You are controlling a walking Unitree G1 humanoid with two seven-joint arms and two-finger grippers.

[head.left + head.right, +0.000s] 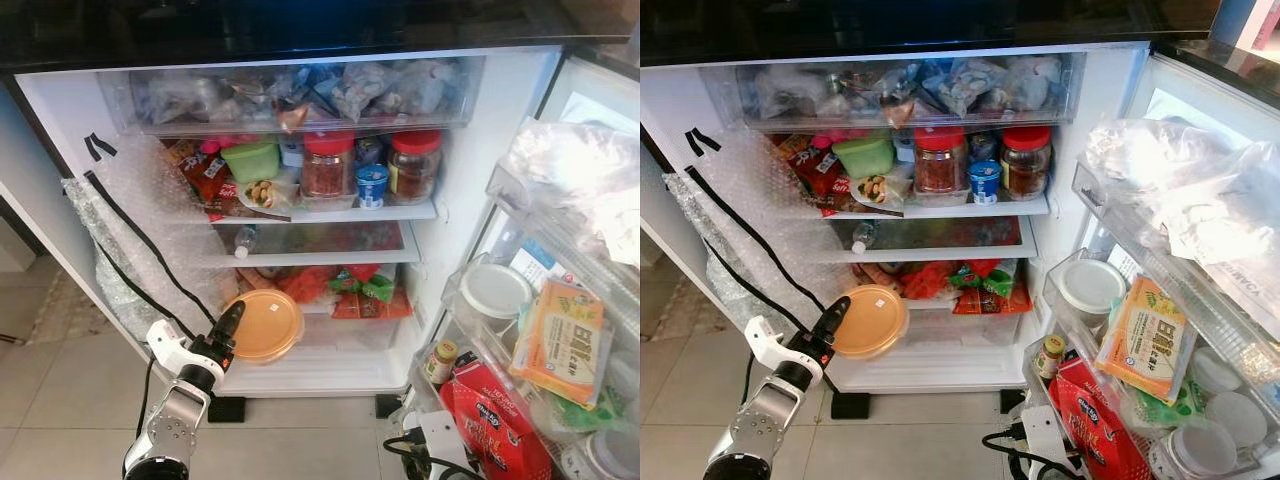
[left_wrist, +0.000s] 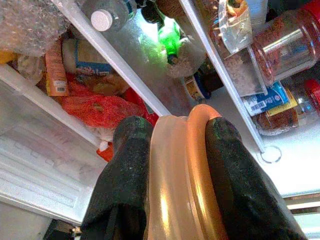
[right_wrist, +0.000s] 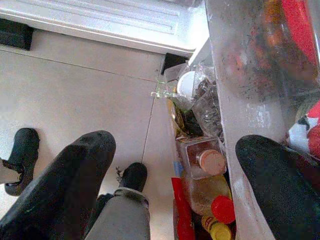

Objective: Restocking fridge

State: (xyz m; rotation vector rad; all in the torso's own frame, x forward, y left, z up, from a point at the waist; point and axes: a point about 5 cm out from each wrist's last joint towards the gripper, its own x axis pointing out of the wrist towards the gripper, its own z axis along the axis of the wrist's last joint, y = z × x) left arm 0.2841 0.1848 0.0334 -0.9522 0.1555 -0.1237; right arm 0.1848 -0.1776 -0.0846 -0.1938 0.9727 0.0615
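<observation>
A round container with an orange lid (image 1: pixel 262 325) hangs tilted on edge in front of the fridge's lower compartment (image 1: pixel 330 350), above the clear bottom drawer. My left gripper (image 1: pixel 228 328) is shut on its rim from the left. In the left wrist view both black fingers (image 2: pixel 127 165) clamp the container's edge (image 2: pixel 182 185), one on each side. My right gripper (image 3: pixel 175 150) is open, its fingers (image 3: pixel 75 175) wide apart with nothing between them. It points down beside the door bins, over the tiled floor.
The fridge shelves are crowded: red-lidded jars (image 1: pixel 329 165), a green box (image 1: pixel 250 160), packets on the lower shelf (image 1: pixel 345 285). The open door at right holds full bins (image 1: pixel 520 330). Bubble wrap (image 1: pixel 110 230) covers the left wall. Part of my right arm shows over the floor.
</observation>
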